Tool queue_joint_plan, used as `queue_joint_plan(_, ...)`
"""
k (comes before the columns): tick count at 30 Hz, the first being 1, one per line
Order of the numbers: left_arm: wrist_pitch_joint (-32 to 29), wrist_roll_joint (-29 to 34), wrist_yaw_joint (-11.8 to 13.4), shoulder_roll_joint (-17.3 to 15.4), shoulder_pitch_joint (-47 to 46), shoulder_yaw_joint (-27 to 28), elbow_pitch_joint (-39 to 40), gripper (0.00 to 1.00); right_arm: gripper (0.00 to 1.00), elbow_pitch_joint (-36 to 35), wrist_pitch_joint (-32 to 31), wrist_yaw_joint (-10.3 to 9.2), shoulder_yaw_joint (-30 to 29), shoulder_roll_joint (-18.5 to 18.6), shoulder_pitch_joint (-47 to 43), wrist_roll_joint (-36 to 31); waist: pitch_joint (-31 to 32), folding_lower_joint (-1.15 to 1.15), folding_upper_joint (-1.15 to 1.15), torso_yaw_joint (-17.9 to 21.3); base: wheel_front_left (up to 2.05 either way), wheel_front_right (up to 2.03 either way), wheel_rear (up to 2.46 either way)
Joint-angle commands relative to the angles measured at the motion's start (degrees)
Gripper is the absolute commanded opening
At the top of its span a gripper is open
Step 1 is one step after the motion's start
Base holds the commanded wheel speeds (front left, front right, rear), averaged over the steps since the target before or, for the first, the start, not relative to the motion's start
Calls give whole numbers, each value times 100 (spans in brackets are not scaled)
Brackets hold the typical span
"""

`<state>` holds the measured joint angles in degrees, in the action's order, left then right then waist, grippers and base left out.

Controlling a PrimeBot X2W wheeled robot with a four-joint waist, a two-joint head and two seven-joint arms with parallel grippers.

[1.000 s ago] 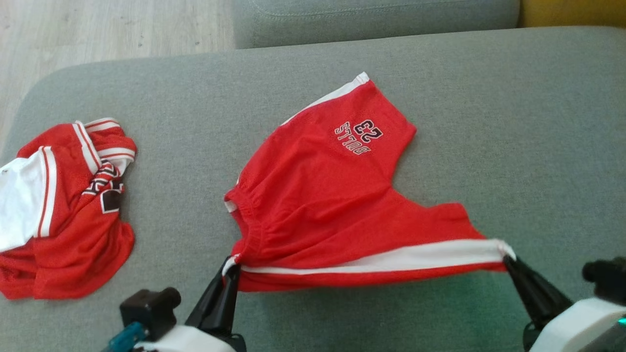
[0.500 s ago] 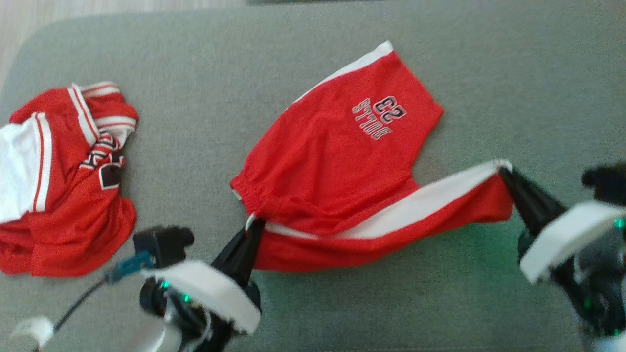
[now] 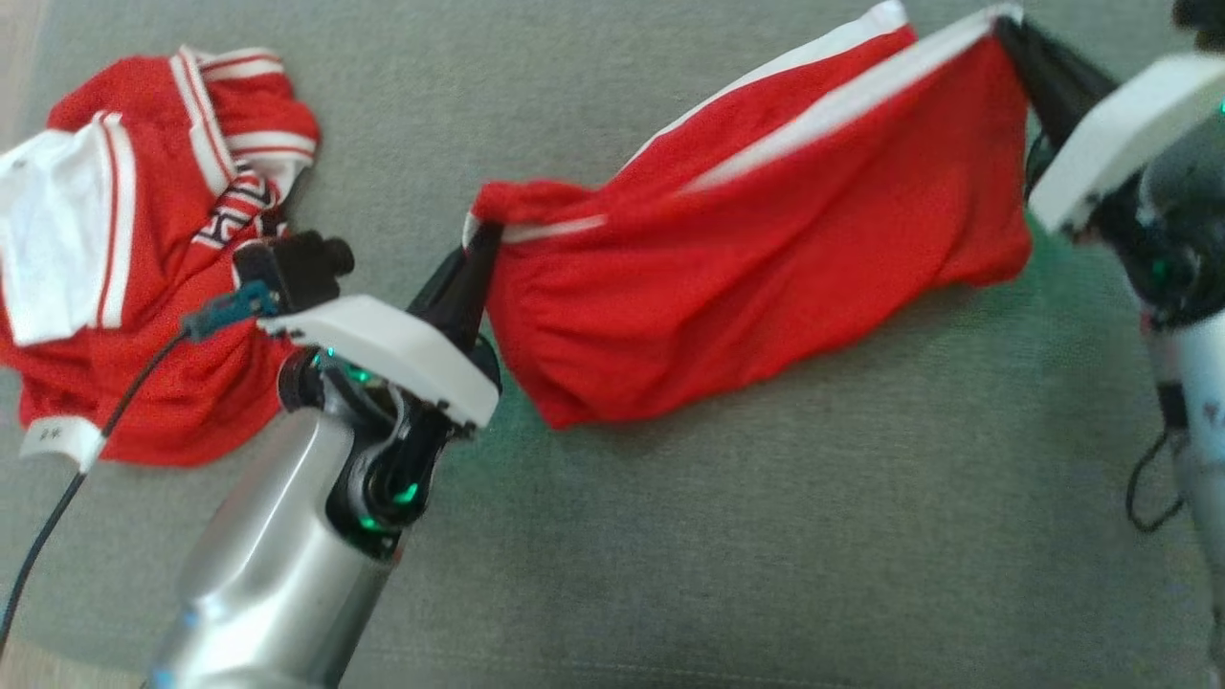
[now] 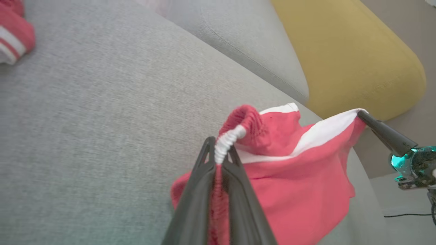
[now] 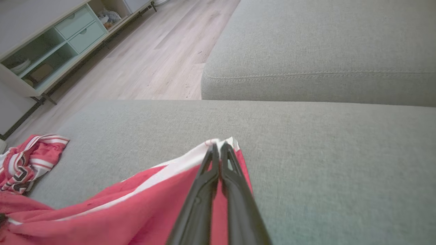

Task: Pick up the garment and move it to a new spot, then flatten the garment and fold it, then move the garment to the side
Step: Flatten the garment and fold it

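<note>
Sagging red shorts [image 3: 766,249], white-striped, softly creased, over woven grey cushion [image 3: 766,536].

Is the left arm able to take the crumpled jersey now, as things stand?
Probably not yet: the left gripper is shut on the shorts, so its fingers are busy, though the jersey lies near.

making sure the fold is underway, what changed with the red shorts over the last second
The left gripper and right gripper lowered the pinched striped edge of the red shorts and swung it away from the robot. The shorts lay spread with the print showing; now they hang draped between the grippers, print hidden. Unchanged: both grips, and the jersey heaped at the left. The head camera shifted too.
</note>
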<state>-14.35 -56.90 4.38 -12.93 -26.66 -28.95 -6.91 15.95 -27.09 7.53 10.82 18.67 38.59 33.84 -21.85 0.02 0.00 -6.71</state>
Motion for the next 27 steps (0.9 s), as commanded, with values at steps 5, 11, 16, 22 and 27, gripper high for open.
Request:
queue_joint_plan(5,298,2,-218,144,-507,275,-433,0,0,877,480,-4,415,157,904,184,-269,-2,0,-308,0,0,0)
queue_joint_plan(11,447,-47,-470,432,-676,162,-1018,0,78,1912,872,-4,867,144,1326,350,-323,-2,0,-414,0,0,0)
queue_joint_plan(16,563,-137,-541,585,-612,144,-1343,100,100,2213,1414,-4,1415,185,1230,469,-223,-2,0,-358,0,0,0)
queue_joint_plan(22,1100,266,-311,408,-387,164,-1465,100,100,2266,2549,-4,1561,317,909,599,65,-2,0,-238,0,0,0)
queue_joint_plan(27,1918,1026,293,56,-123,213,-1248,100,100,2233,3403,-4,1355,405,611,20,362,-2,0,-73,0,0,0)
